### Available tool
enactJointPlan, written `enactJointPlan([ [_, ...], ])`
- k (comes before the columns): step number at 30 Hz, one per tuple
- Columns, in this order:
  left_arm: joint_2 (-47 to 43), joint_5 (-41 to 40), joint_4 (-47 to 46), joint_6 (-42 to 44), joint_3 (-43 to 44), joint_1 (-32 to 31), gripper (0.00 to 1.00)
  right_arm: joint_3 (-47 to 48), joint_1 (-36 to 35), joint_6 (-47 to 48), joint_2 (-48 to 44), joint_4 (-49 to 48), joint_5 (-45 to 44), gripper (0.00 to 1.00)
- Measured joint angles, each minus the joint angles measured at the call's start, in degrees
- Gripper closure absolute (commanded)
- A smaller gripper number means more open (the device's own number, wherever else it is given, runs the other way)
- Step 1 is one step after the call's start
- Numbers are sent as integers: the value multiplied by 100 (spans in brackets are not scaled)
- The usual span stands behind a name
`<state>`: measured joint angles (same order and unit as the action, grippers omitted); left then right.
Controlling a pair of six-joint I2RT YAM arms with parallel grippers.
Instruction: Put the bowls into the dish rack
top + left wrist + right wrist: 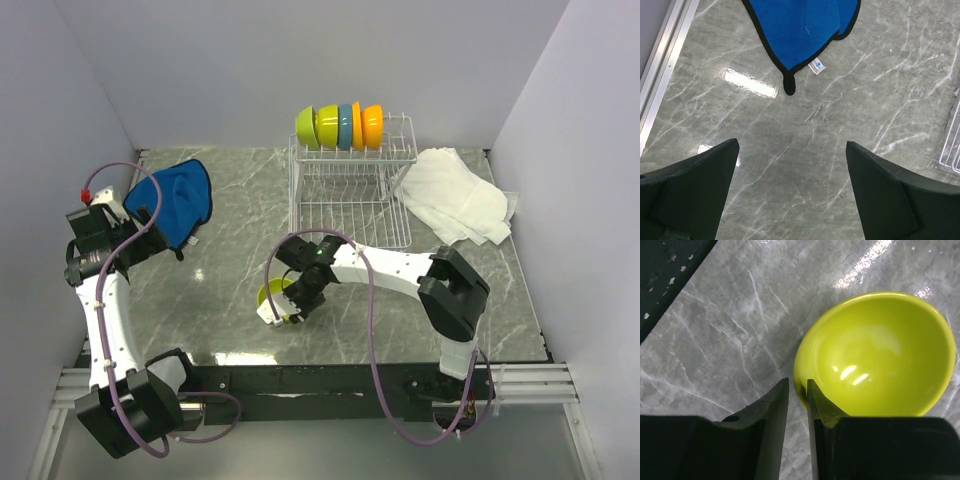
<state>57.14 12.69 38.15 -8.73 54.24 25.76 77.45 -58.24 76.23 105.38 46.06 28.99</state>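
Filling most of the top view, the grey marble table (240, 300) carries everything. The dish rack (350, 205), of white wire, stands at the far side, approx. in the centre, w/ its raised slot section toward the back wall. Just beside it on the right lies a crumpled white towel (455, 195). Far on the left lies a blue cloth (180, 200) w/ a black edge.

The left arm (105, 310) is bent up at the left border. The right arm (400, 268) reaches leftward in front of the rack.

Five bowls stand on edge in the slots, packed side by side: a lime green bowl (307, 127), a second lime green bowl (328, 126), a light blue bowl (346, 125) & two orange bowls (371, 126). The sixth bowl (880, 355), also lime green, sits upright on the table near the front, apart from the rack.

The right gripper (797, 382) pinches this bowl's rim, i.e. one finger inside, one outside, jaws nearly together. The left gripper (792, 141) hangs above bare table w/ fingers spread wide & nothing btw. them. The cloth's tip lies ahead of it.
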Motion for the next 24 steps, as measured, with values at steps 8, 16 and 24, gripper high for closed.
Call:
enactJointPlan([
  [8,4,103,-81,-2,-59,9,5,-216,-4,-203,-129,-573,-61,100],
  [16,142,291,-85,0,24,9,6,122,4,-879,-452,-435,-46,100],
  [24,533,1047,-221,85,420,-264,0,3554,848,-3528,-444,-428,935,100],
])
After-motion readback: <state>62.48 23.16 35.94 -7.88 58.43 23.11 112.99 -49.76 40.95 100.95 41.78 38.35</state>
